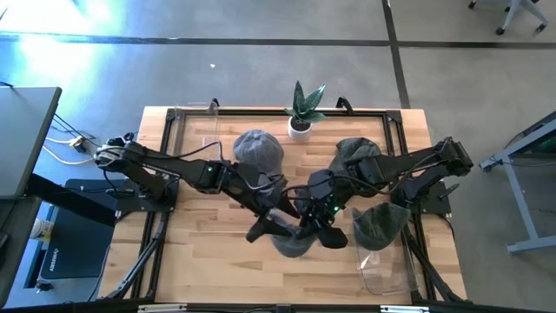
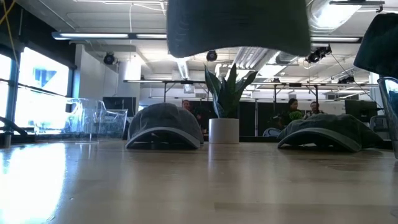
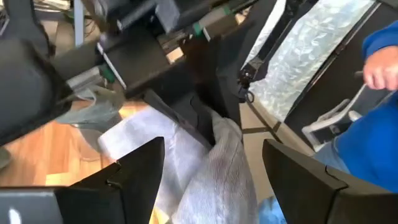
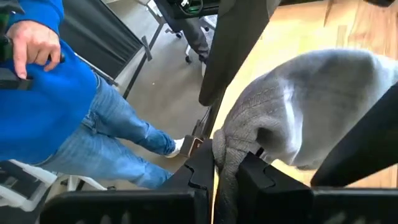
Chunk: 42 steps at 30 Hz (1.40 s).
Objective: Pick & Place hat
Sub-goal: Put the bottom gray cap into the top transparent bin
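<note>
The right hand pinches a grey knit hat by its edge — lifted off the tabletop near the middle. The left hand, fingers spread wide, sits just beside it — the hat lies between its fingers.

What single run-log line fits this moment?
left gripper: open beside grey knit hat | right gripper: shut on hat's edge | hat: above table's middle
</note>
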Each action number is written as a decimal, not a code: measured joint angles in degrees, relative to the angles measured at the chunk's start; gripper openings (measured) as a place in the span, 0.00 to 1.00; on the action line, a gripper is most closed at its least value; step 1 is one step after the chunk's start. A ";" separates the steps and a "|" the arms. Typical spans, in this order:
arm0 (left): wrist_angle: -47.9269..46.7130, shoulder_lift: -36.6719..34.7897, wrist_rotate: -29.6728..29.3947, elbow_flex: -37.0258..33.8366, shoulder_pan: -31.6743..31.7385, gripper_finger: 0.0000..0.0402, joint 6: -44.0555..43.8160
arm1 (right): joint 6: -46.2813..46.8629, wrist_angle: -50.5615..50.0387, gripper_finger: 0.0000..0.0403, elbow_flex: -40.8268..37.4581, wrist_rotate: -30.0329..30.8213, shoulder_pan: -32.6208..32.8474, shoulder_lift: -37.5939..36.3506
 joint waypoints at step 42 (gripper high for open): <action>-25.76 8.62 -24.10 0.11 -0.29 0.00 36.79 | 0.97 -0.53 0.05 -17.68 35.84 -0.42 0.00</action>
